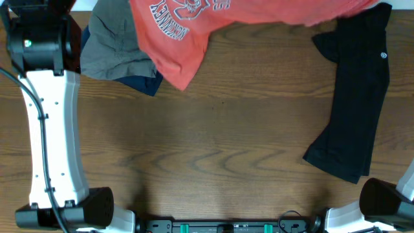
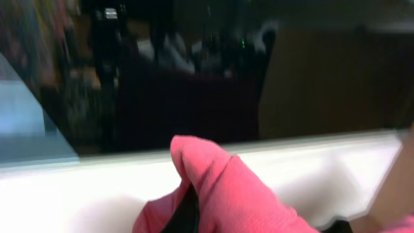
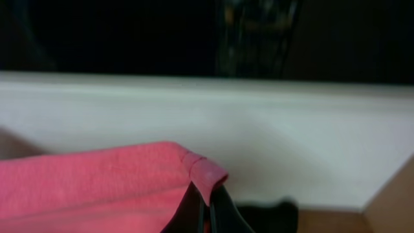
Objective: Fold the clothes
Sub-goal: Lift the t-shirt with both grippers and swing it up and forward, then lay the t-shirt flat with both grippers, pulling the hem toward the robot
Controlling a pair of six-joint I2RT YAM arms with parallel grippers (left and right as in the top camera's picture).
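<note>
Folding has hardly begun, as I judge it: the T-shirt (image 1: pixel 187 32) is held up unfolded in the air between both grippers, print showing, one corner hanging over the grey piece (image 1: pixel 113 48) and navy piece (image 1: pixel 145 84), both crumpled at far left; the black shirt (image 1: pixel 352 97) lies loose and unfolded at the right, well apart from that heap. Every piece is left to fold. The left gripper (image 2: pixel 189 212) looks nearly closed, red cloth bunched round its dark finger, so it seems to pinch the T-shirt. The right gripper (image 3: pixel 208 208) has its fingers almost together, a red edge nipped between them
</note>
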